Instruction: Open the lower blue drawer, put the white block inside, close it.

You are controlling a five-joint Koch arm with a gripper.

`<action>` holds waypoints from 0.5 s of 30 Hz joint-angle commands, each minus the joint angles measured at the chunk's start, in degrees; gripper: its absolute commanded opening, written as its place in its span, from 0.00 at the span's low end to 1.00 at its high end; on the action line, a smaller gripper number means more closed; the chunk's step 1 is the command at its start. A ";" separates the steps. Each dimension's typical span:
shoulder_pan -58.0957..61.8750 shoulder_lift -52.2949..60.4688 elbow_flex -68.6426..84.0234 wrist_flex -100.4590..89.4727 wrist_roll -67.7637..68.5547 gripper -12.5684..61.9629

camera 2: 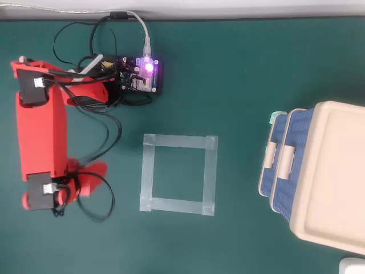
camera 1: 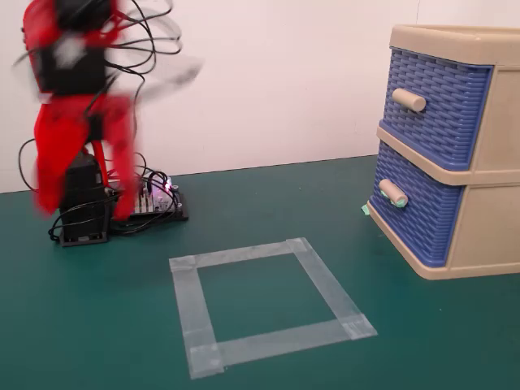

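The lower blue drawer (camera 1: 414,213) is the bottom drawer of the beige cabinet (camera 1: 487,236) at the right of the fixed view. It is shut, and its beige handle (camera 1: 393,192) has mint-green ends. In the overhead view the drawer's front (camera 2: 275,153) faces left. The white block shows in neither view. My red arm (camera 2: 40,137) is at the far left, well away from the cabinet. My gripper (camera 2: 90,181) is blurred by motion; its jaws cannot be made out.
The upper blue drawer (camera 1: 435,101) with a plain beige handle is shut. A square of grey tape (camera 1: 268,305) lies on the green mat mid-table. A controller board with cables (camera 2: 142,74) sits by the arm's base. A pale object (camera 2: 352,266) is cut off at the overhead view's lower right corner.
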 commanded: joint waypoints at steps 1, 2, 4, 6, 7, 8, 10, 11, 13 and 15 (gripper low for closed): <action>3.43 2.81 4.22 -2.11 -13.27 0.63; 4.04 5.45 10.81 -4.22 -16.44 0.63; 3.96 11.43 19.95 -7.91 -16.96 0.63; 3.87 20.83 31.11 -12.22 -17.05 0.63; 3.78 25.31 35.33 -13.45 -17.14 0.63; 3.87 30.06 39.64 -14.24 -17.31 0.63; 4.13 39.90 48.52 -14.33 -17.14 0.63; 4.22 41.84 51.86 -13.97 -17.05 0.63; 4.39 40.96 57.22 -13.36 -17.23 0.63; 4.39 41.04 57.30 -13.27 -17.14 0.63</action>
